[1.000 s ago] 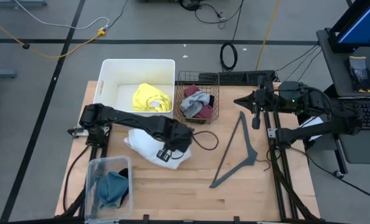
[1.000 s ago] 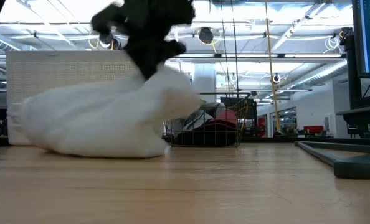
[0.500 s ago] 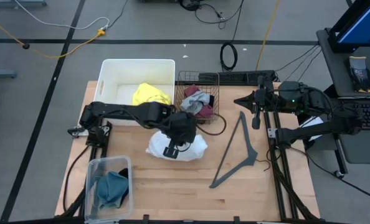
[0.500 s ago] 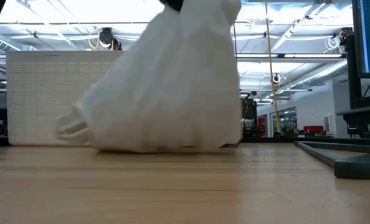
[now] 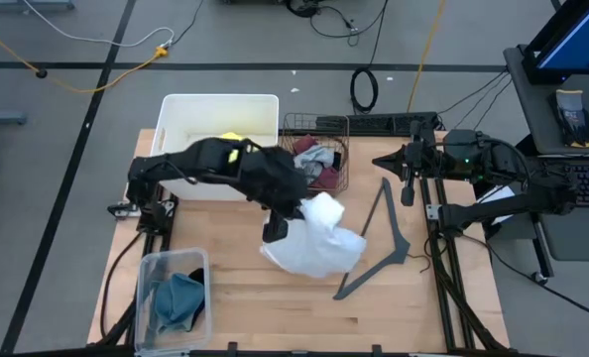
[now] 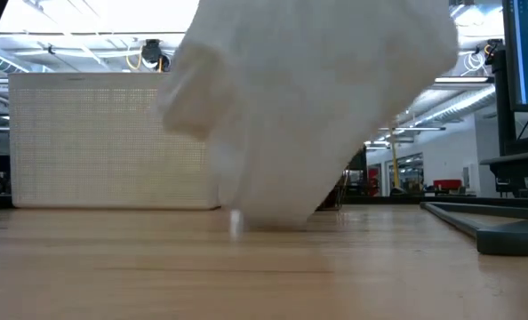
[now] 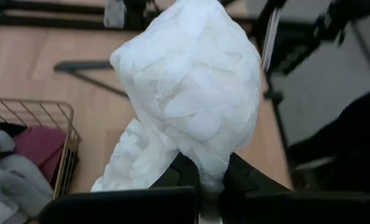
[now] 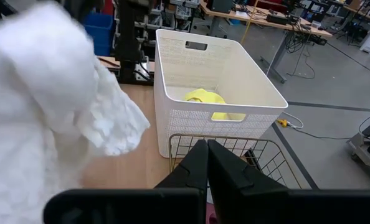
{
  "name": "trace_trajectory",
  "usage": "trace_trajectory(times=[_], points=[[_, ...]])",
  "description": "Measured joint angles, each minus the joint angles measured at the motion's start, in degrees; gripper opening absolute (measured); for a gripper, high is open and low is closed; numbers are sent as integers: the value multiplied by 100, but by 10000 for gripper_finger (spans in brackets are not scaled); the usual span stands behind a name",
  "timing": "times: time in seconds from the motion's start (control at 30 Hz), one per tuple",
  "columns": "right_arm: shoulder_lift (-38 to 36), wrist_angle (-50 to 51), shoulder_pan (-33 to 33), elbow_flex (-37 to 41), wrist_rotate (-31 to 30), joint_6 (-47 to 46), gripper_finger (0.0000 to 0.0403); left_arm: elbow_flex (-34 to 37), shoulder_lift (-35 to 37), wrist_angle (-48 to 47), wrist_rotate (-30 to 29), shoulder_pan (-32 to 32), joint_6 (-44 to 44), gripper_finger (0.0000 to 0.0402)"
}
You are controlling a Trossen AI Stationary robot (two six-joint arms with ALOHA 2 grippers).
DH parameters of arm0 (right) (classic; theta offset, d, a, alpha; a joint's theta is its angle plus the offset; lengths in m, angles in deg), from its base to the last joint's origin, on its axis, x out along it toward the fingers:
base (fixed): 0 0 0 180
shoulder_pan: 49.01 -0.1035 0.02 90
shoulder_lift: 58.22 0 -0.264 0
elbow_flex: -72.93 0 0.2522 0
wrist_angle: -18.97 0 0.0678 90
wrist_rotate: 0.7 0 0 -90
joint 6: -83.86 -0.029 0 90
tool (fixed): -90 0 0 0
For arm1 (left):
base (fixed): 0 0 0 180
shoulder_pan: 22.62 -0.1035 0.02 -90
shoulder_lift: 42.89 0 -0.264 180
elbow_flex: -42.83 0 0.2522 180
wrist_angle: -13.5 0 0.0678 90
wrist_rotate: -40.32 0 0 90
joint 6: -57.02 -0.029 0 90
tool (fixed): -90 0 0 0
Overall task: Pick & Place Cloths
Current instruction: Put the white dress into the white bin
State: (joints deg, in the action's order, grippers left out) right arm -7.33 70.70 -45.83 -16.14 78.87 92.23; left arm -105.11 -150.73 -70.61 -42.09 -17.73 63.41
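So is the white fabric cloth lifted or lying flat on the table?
Lifted: the white fabric cloth hangs bunched from the shut left gripper; its low end looks near the wooden table.

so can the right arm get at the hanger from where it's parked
Probably yes. The hanger lies bare on the wood beside the right gripper, whose jaws are shut. The white cloth held by the left gripper hangs near its lower end.

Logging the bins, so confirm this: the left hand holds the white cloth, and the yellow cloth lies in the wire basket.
Wrong bin. The yellow cloth lies in the white bin, as the right wrist view shows. The left hand does hold the white cloth.
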Motion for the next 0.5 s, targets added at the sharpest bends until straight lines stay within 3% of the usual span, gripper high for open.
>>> trace_trajectory(times=[0.3,0.5], points=[[0,-83,0,0,0,-1,0,-27,622,1309,-34,-116,885,12],[2,-192,0,0,0,-3,0,-29,1128,2269,-442,-202,944,12]])
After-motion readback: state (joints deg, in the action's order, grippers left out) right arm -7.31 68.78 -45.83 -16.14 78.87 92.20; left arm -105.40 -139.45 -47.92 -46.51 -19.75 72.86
